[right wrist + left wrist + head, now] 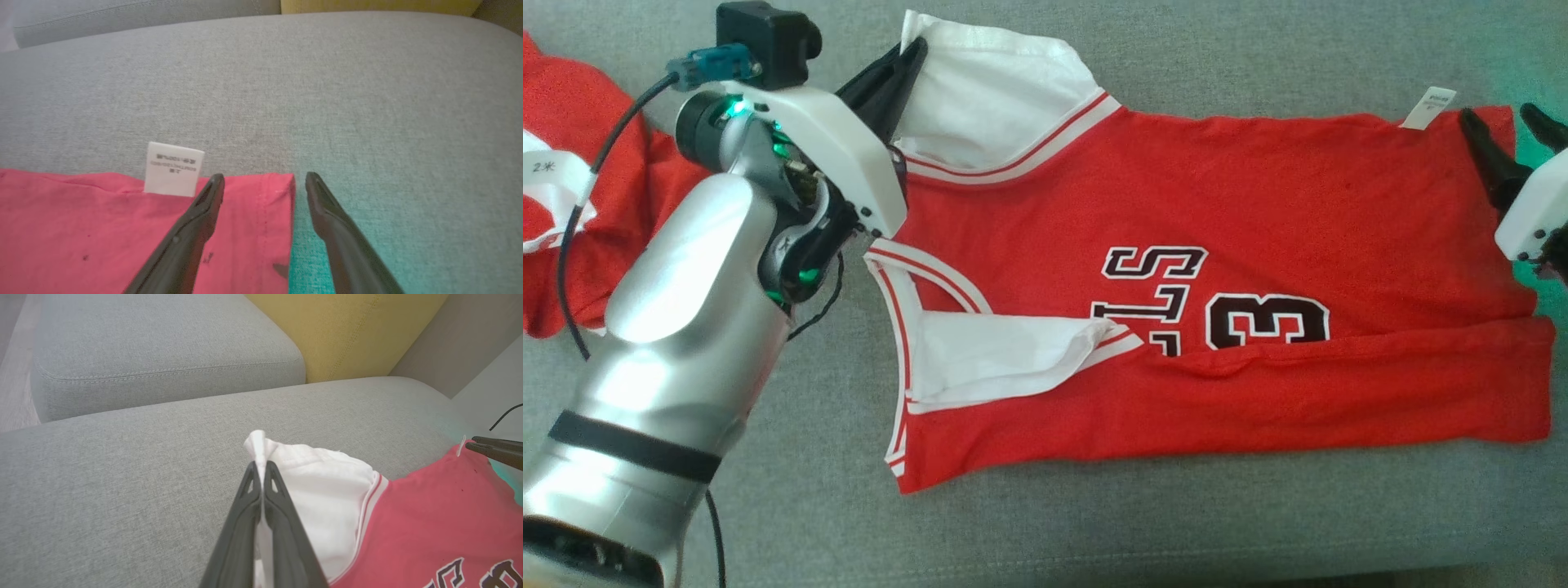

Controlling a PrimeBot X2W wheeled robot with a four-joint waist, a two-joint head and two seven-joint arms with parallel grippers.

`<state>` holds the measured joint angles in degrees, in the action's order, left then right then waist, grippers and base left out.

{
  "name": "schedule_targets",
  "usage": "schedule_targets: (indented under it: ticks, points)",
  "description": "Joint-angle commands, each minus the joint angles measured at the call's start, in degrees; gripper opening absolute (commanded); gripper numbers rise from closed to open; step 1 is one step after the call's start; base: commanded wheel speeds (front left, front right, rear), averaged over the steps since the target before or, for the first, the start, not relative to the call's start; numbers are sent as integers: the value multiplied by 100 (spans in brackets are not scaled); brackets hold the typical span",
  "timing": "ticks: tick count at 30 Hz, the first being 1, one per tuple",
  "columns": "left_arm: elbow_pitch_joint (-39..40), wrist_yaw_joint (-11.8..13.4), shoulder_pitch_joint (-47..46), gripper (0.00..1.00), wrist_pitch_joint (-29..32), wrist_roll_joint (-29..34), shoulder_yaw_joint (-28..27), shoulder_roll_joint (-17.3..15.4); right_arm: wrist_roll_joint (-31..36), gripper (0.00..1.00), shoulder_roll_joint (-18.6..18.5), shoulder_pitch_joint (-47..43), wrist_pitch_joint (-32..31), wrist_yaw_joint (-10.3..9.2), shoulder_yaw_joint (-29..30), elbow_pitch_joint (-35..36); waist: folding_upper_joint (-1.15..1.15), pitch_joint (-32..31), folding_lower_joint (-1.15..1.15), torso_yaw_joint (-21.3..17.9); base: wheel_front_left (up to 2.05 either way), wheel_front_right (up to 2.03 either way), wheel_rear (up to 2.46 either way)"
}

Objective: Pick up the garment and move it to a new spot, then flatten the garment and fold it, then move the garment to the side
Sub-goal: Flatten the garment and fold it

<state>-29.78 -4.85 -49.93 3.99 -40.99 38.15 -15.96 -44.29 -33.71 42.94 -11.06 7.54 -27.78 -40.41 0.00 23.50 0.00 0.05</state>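
A red mesh basketball jersey with white trim and black lettering [1217, 212] lies spread on the grey woven sofa cushion [1258, 523]. Its long axis runs side to side across the head view. The neck and shoulders point to the robot's left and the hem to its right. The near long edge is folded up over the lower part of the black number (the white near sleeve lies folded in over the body).

The left gripper [915, 53] is at the far-left corner, its two dark fingers pressed together on a peak of white cloth at the cuff corner of the far sleeve. That fabric is drawn up into a small point between them.

The right gripper [264, 177] stands spread at the far hem corner. One finger is over the red cloth just beside the white care label [173, 174], the other over bare cushion past the hem edge. I cannot tell whether either finger touches down.

A second crumpled red garment [572, 122] lies well to the left.
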Motion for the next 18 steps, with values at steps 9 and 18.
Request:
schedule_targets:
  ticks: [9, 18]
  points:
    - [535, 178, -69, 0, 163, -35, -180, -354, -112, 100, -126, 304, -4, -5, -231, -340, 0, 140, 0, -5, 0, 0, 0]
    - [653, 338, -84, 0, 216, -71, -251, -445, -297, 0, -135, 500, 137, -5, -404, -464, 0, 209, 0, -28, 0, 0, 0]
